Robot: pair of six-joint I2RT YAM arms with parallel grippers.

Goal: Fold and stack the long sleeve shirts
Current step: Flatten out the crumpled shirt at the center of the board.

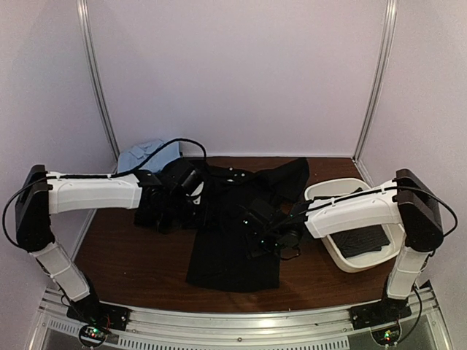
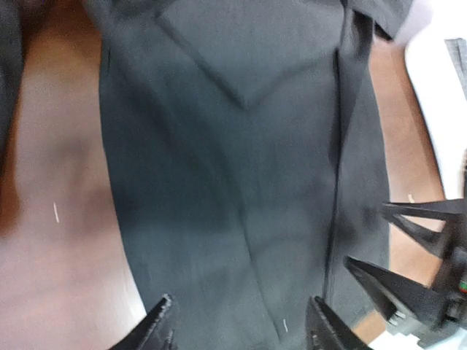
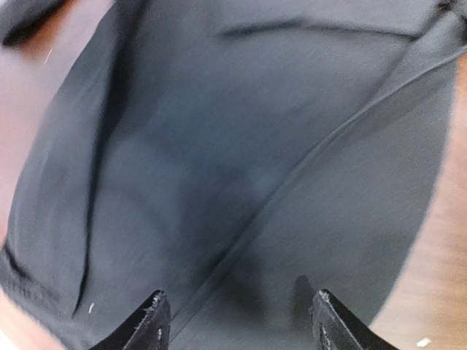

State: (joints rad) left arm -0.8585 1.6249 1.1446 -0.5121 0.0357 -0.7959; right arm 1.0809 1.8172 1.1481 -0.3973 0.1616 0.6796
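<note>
A plain black long sleeve shirt [image 1: 232, 251] lies spread on the brown table, its hem toward the near edge. It fills the left wrist view [image 2: 241, 160] and the right wrist view [image 3: 241, 146], showing seams and folds. My left gripper [image 1: 191, 182] hovers over the shirt's upper left part, open and empty [image 2: 244, 327]. My right gripper [image 1: 260, 230] hovers over the shirt's right side, open and empty [image 3: 241, 322]; it also shows in the left wrist view [image 2: 412, 273]. A sleeve of the shirt [image 1: 159, 210] lies under the left arm.
A white basket [image 1: 326, 191] stands at the right with dark patterned cloth [image 1: 363, 239] in it; its rim shows in the left wrist view [image 2: 438, 80]. A light blue cloth [image 1: 142, 154] lies at the back left. White walls enclose the table.
</note>
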